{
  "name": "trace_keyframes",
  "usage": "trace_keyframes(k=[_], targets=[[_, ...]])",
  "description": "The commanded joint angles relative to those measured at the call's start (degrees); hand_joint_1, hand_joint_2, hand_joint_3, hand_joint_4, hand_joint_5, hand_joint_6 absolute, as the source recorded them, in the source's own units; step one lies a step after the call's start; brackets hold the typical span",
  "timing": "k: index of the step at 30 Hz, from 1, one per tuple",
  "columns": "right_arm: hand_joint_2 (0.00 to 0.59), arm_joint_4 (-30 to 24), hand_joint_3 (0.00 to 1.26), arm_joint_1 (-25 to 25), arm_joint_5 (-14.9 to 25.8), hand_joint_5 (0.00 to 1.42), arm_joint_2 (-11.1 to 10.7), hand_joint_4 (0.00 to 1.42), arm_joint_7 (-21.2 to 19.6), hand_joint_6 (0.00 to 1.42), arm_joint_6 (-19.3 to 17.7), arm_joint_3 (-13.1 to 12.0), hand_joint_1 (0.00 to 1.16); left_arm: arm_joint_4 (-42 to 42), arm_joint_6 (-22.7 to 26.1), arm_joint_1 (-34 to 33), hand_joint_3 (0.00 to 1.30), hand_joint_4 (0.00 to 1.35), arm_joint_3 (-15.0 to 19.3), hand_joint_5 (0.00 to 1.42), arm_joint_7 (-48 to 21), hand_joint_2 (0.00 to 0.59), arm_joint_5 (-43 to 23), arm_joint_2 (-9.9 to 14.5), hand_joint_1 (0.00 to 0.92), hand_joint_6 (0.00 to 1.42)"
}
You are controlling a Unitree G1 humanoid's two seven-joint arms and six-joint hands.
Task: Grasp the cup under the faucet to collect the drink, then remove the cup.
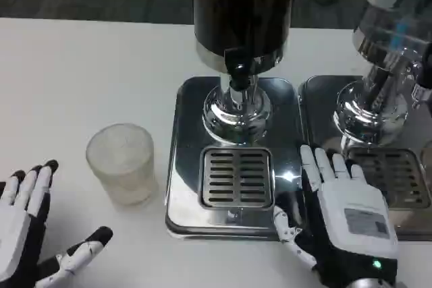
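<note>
Head view: the frosted cup stands upright on the desk, left of the drip tray, not under the faucet. It looks light, slick plastic; grip mid-wall. Left hand and right hand are spread, empty.

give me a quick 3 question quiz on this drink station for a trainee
1. True or false: the cup stands on the drip grate under the faucet.
2. Which hand is nearer the cup? A) left hand B) right hand
3. Fill in: the cup stands on the white ____.

Key: 1 false, it stands beside the tray, on its left in the picture. 2 A. 3 table.
</note>
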Motion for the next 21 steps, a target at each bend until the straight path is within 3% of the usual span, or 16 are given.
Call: trace_keyframes(k=[1, 21], targets=[[0.482, 0.4, 0.00, 0.3, 0.4, 0.00, 0.4, 0.00, -0.8, 0.00, 0.2, -0.2, 0.15, -0.1, 0.0, 0.4, 0.00, 0.00, 0.2, 0.00, 0.4, 0.165, -0.4, -0.2, 0.000, 0.00], [0.483, 0.5, 0.00, 0.4, 0.9, 0.00, 0.7, 0.00, -0.8, 0.00, 0.5, -0.7, 0.16, -1.3, -2.4, -0.3, 0.00, 0.00, 2.1, 0.00, 1.3, 0.148, -3.7, -0.4, 0.000, 0.00]])
